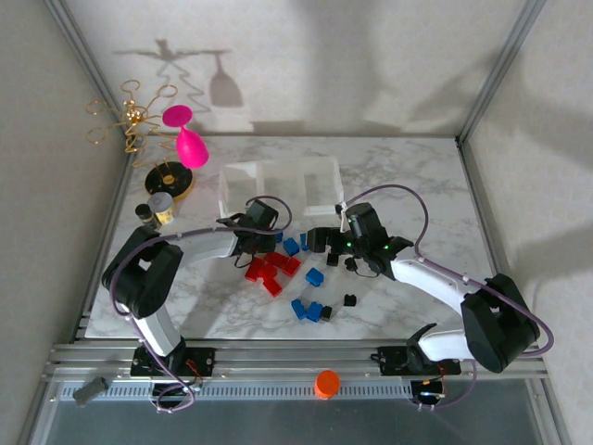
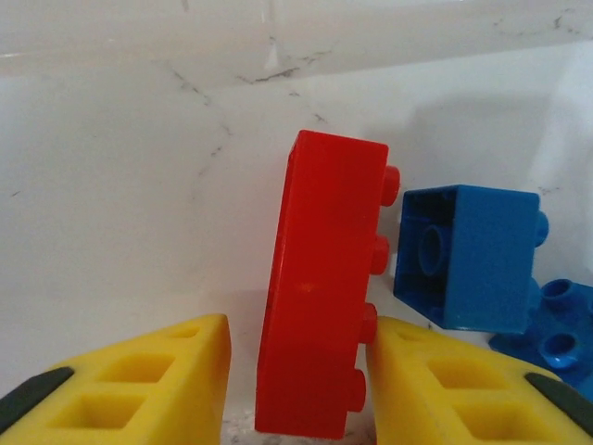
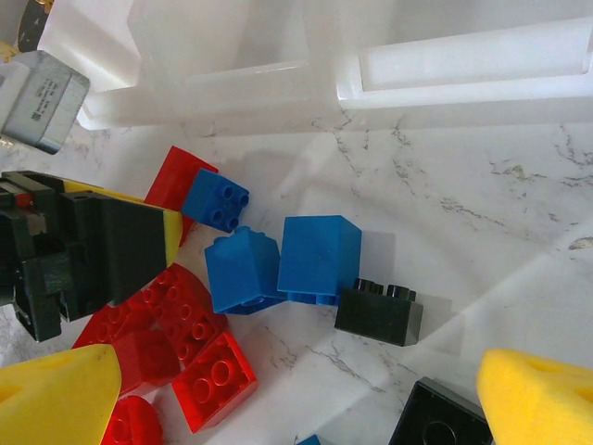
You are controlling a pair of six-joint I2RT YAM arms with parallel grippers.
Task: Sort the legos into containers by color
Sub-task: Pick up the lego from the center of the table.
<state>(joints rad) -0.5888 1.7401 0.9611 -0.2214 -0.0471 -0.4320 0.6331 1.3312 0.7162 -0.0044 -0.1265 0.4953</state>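
Red, blue and black legos (image 1: 269, 271) scattered loose, just before three clear joined containers (image 1: 243, 176).

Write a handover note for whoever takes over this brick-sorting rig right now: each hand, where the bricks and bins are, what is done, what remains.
Left hand: open, jaws either side of a red brick, not clamped.
Right hand: open, empty, above blue bricks and a black brick.
Bricks: red, blue and black lie mixed on the table, in front of the containers.
Done: no brick seen in any container.
Left: all the sorting; grasping that red brick looks like the next move.
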